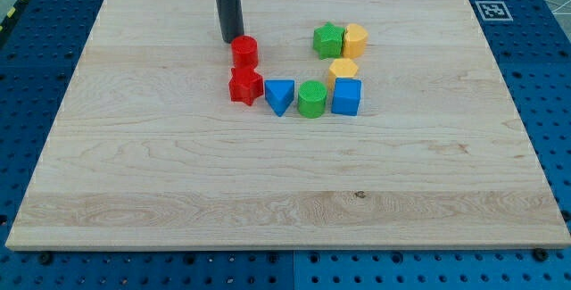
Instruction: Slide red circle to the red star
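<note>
The red circle [245, 52] is a short red cylinder on the wooden board, left of centre near the view's top. The red star [245, 86] lies just below it, and the two look to be touching or nearly so. My tip [232, 40] is the lower end of the dark rod, right at the red circle's upper left edge.
A blue triangle [280, 95], a green circle [311, 99] and a blue cube [347, 96] stand in a row right of the red star. A yellow block [342, 69], a green star [328, 39] and another yellow block [355, 38] are above them.
</note>
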